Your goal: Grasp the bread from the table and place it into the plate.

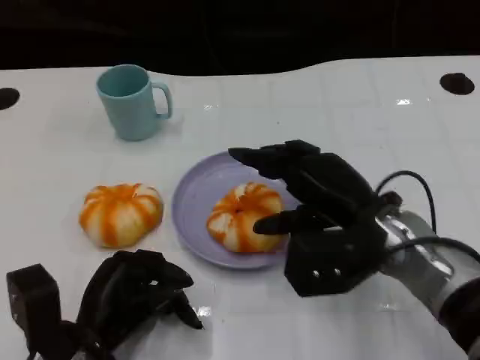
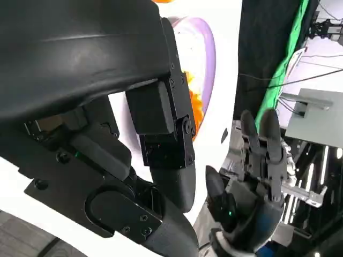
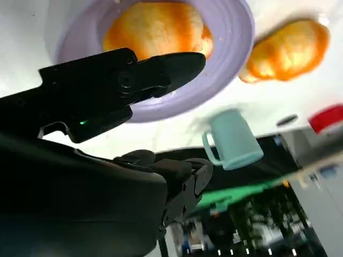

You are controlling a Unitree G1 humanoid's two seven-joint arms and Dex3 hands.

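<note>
— Right hand (image 1: 315,202) first: how are its black fingers set?

— Spread apart and holding nothing. It hangs over the near right side of the round lilac plate (image 1: 196,196), with one finger tip touching or just short of the orange-and-white striped bread bun (image 1: 244,216) lying in that plate; I cannot tell which.

— And the bun itself?

— It lies near the plate's middle, whole and resting flat. The right wrist view shows it inside the plate's rim, with a finger reaching over the rim beside it.

— Anything else like it?

— A second orange-striped bun (image 1: 121,214) lies on the white table (image 1: 360,120) just left of the plate, apart from its rim.

— The left hand (image 1: 135,292)?

— Low at the table's near edge, just in front of that second bun, fingers curled in with nothing in them.

— Further out?

— A pale teal mug (image 1: 131,101) stands upright toward the far edge, handle to the right, well apart from the plate.
</note>
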